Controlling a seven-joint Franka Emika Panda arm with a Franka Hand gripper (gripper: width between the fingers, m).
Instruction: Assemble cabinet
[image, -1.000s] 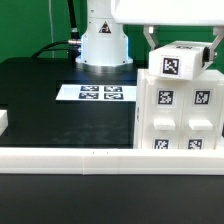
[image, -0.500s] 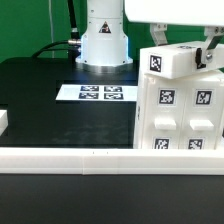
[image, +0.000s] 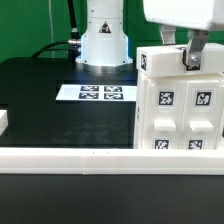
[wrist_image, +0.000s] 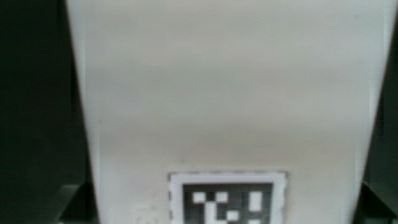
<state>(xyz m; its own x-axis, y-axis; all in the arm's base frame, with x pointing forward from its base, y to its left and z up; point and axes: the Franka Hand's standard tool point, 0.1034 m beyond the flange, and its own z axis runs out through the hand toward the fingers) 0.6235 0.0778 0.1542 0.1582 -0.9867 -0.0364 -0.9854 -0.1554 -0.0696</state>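
While the gripper (image: 178, 52) stood over the top of the cabinet (image: 178, 110), its fingers (image: 191, 55) pressed against a white tagged block (wrist_image: 210, 100) there, though whether they clamped it could not be told. Well apart from the cabinet, toward the exterior view's left, lay the marker board (image: 98, 93) on the black table (image: 40, 105).
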